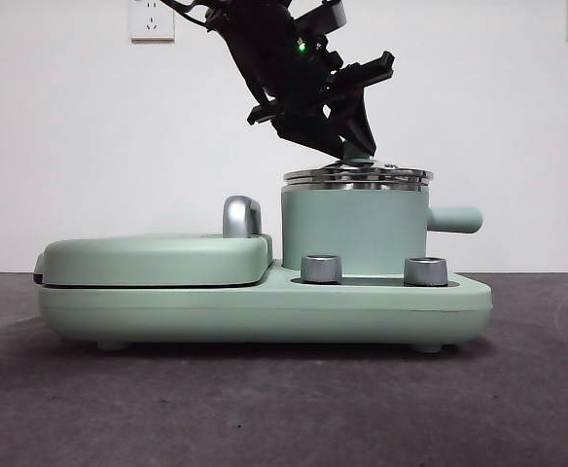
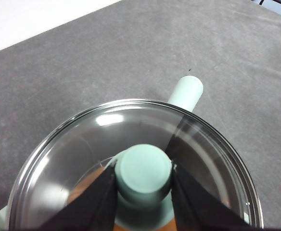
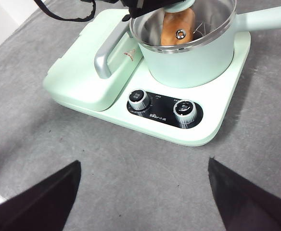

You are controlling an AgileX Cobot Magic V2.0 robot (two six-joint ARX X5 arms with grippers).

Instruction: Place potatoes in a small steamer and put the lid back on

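The left gripper (image 2: 144,180), fingers clamped on the lid's (image 2: 83,144) knob, seats it on the small steamer (image 1: 352,229) over the potato (image 3: 178,26), while the right gripper's (image 3: 143,197) fingers gape empty.

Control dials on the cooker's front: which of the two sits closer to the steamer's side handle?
The right-hand dial in the front view. It sits below the steamer's stubby handle, while the other dial sits toward the flat griddle cover.
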